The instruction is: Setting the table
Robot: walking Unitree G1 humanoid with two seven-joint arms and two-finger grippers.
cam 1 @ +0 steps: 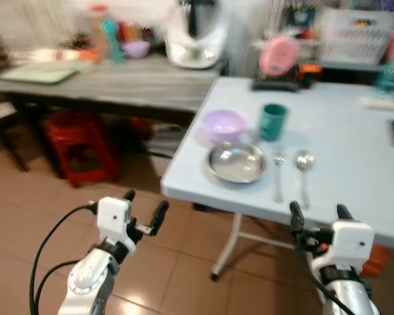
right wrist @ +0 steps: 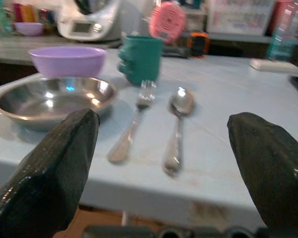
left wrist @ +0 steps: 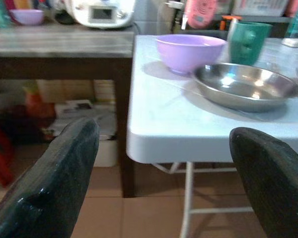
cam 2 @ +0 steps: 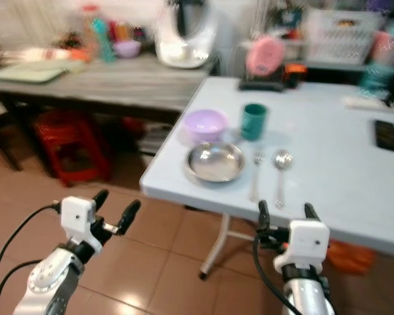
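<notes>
Your inventory, item by item:

- Surface [cam 1: 354,170]: pale blue folding top, with the place setting grouped near its front left corner.
- Steel plate [cam 1: 236,162]: shallow and round, lying close to the front edge.
- Lilac bowl [cam 1: 223,124]: upright, just behind the plate and nearly touching its rim.
- Green mug [cam 1: 273,121]: upright, beside the bowl on its right, behind the plate's right side.
- Fork [cam 1: 278,176]: lying just right of the plate, tines away from you.
- Spoon [cam 1: 304,176]: lying parallel to the fork on its right, close but apart, bowl end away from you.
- Black phone [cam 2: 387,135]: flat on the surface, well to the right of the setting.
- Your left hand [cam 1: 144,207]: fingers spread, holding nothing, raised over the tiled floor [cam 1: 157,275] in front of the surface's left corner.
- Your right hand [cam 1: 317,214]: fingers spread, holding nothing, level with the front edge, just short of the fork and spoon handles.
- Grey counter [cam 1: 118,82]: behind and to the left, carrying a white kitchen appliance [cam 1: 196,36], bottles and a second lilac bowl.
- Red stool [cam 1: 79,147]: under that counter.
</notes>
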